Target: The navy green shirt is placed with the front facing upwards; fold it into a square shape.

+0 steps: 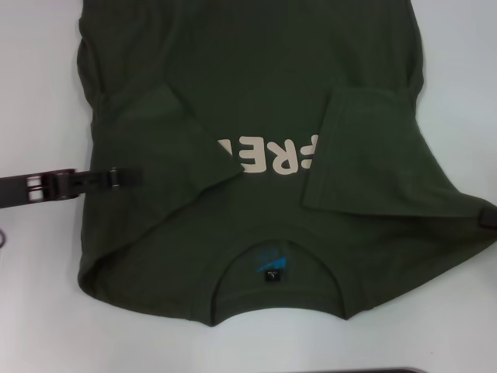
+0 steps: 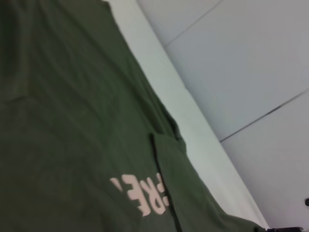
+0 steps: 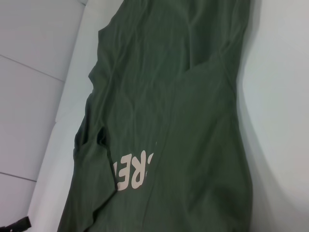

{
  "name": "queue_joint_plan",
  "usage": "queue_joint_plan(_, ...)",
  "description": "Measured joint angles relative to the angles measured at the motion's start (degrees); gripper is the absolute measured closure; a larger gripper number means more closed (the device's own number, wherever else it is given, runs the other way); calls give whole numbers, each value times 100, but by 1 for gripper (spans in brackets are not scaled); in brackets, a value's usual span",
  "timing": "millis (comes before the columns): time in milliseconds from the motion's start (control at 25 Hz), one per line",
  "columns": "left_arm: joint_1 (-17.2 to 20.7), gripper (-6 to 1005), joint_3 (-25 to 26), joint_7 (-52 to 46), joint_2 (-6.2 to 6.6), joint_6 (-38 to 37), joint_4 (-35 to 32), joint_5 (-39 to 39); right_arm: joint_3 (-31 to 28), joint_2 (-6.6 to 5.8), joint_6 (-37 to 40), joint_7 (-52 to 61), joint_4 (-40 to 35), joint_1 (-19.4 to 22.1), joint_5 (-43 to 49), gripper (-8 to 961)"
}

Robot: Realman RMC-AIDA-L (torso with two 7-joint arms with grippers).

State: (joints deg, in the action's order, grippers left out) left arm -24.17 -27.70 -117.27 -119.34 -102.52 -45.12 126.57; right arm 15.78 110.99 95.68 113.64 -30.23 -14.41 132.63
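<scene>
Head view: shirt (image 1: 256, 93) flat on table (image 1: 39, 78), collar near, both sleeves folded inward over print (image 1: 272, 159). Left gripper (image 1: 124, 177) at left edge; right gripper (image 1: 488, 217) at right edge; left fingers open, right fingers closed. Expect sleeve folds to spring open if you drag cloth.

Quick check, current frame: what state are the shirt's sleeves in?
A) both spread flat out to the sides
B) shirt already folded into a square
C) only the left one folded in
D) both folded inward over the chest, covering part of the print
D: on the navy green shirt both sleeve flaps lie folded inward, leaving only the middle letters of the cream print showing.
</scene>
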Motion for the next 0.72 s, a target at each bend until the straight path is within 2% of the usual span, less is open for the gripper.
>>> queue_joint_plan(200, -39, 123, 444, -194, 116, -291, -110, 526, -8, -20, -49, 0, 0, 0, 0, 924)
queue_joint_plan(720, -207, 124, 497, -485, 203, -336, -216, 1843, -81, -40, -77, 0, 0, 0, 0, 925)
